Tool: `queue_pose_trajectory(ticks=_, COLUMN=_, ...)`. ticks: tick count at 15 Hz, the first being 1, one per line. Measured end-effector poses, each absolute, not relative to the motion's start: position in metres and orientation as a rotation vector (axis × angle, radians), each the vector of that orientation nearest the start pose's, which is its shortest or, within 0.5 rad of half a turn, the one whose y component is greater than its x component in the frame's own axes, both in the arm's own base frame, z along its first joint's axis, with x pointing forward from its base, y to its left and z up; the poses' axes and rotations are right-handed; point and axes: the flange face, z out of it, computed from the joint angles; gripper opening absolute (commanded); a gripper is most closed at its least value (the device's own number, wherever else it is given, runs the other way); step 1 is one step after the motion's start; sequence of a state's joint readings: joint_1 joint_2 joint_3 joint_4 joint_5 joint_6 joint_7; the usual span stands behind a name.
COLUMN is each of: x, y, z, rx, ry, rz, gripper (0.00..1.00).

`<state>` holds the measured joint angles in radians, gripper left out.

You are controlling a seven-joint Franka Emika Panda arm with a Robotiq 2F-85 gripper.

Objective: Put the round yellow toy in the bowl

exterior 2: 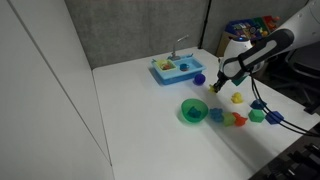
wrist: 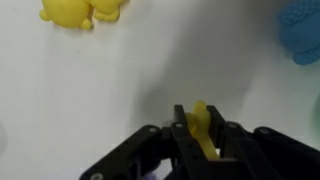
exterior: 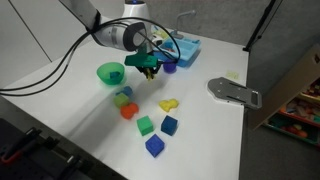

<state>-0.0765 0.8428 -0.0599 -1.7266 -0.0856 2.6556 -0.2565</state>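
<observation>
Wrist view: the gripper [wrist: 200, 130] is reaching in from the bottom edge, its jaws clamping the round yellow toy [wrist: 199, 112] between them over the white table [wrist: 90, 90]. A chunkier yellow toy [wrist: 82, 10] is lying at the top edge.

In an exterior view the gripper [exterior: 148, 68] is hovering just beside the bowl [exterior: 110, 73], on the side facing the blue toy sink [exterior: 182, 47]. The toy in its grip is too small to make out. Coloured blocks [exterior: 146, 125] are sitting near the bowl.

In an exterior view the gripper [exterior 2: 217, 85] is hanging near the bowl [exterior 2: 192, 112], not over it.
</observation>
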Motion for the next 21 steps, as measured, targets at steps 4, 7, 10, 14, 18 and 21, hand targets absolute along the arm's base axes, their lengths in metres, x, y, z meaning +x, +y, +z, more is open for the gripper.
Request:
queue_pose_trajectory(ticks=4, x=0.649, y=-0.057, z=0.142, rx=-3.21, ry=-0.408, rz=-0.135, gripper=0.08)
queue_pose_trajectory(ticks=7, x=0.635, y=-0.028, z=0.163, rx=-3.186, ry=-0.466, rz=-0.14, gripper=0.08)
queue_pose_trajectory(ticks=10, x=0.617, y=0.004, z=0.176, rx=-3.152, ry=-0.535, rz=-0.127, gripper=0.08)
queue_pose_trajectory(ticks=14, x=0.591, y=0.04, z=0.183, rx=-3.111, ry=-0.616, rz=-0.091, gripper=0.4)
queue_pose_trajectory(ticks=18, x=0.576, y=0.059, z=0.185, rx=-3.084, ry=-0.66, rz=-0.056, gripper=0.8)
queue_pose_trajectory(ticks=21, x=0.575, y=0.063, z=0.19, rx=-3.081, ry=-0.67, rz=-0.056, gripper=1.0)
